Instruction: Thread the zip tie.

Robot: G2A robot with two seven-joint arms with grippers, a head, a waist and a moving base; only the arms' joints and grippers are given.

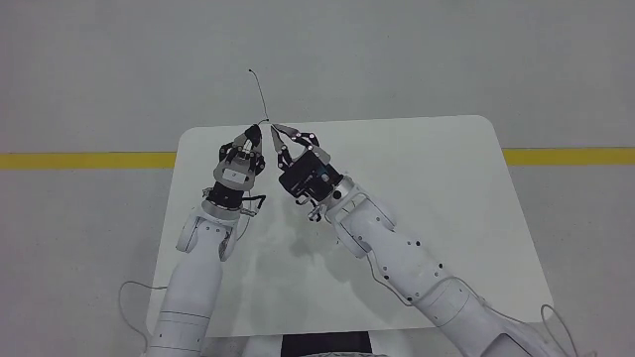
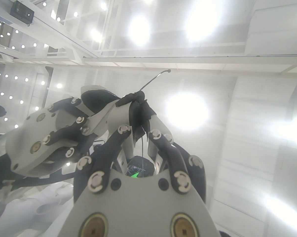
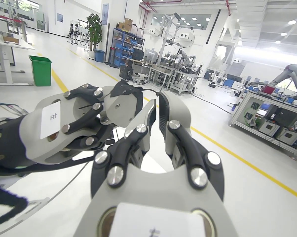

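Both grippers meet tip to tip above the far left edge of the white table (image 1: 437,178). My left gripper (image 1: 259,131) is shut on the thin black zip tie (image 1: 258,94), whose free tail sticks out past the table edge over the floor. In the left wrist view the zip tie (image 2: 153,78) pokes out beyond the pinched left gripper (image 2: 138,98) and ends in a small knob. My right gripper (image 3: 159,97) is nearly shut, empty, just short of a stretch of the zip tie (image 3: 151,90) that runs across from the left gripper (image 3: 136,91).
Bare tabletop stretches to the right of and behind both arms. A yellow floor line (image 1: 556,156) runs past the table's sides. A green bin (image 3: 40,70) and workbenches stand far off in the room.
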